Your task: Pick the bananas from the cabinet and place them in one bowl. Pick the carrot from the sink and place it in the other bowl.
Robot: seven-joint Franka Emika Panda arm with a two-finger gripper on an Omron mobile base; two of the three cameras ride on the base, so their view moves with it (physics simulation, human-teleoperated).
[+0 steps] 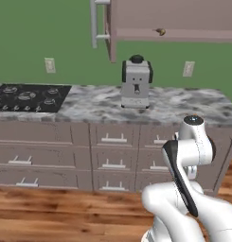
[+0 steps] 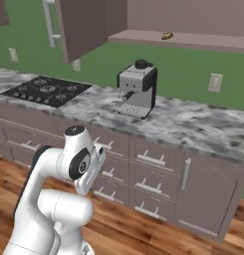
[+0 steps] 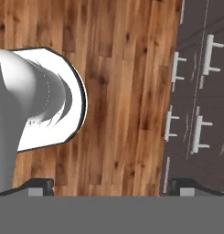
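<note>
The hand view looks straight down at the wooden floor (image 3: pixel 122 91), with drawer fronts (image 3: pixel 200 91) along one side. The pincer (image 3: pixel 111 185) has its two dark tips (image 3: pixel 40 185) set wide apart at the bottom corners, nothing between them.

Both base views take in what that view misses. The cabinet (image 1: pixel 183 19) hangs on the green wall with its door (image 2: pixel 86 27) swung open, and on its inner shelf (image 1: pixel 193 34) lies a small yellow-brown shape, probably one of the bananas (image 1: pixel 160 32). It is too small to be sure, or to tell whether there are two. Its long axis seems to run along the shelf edge, near the front lip.

Below it a coffee machine (image 1: pixel 136 85) stands on the marble tabletop (image 1: pixel 183 106), with a black stovetop (image 1: pixel 30 98) further left. The tabletop right of the machine is bare. The arm (image 1: pixel 188 156) is folded low in front of the drawers.
</note>
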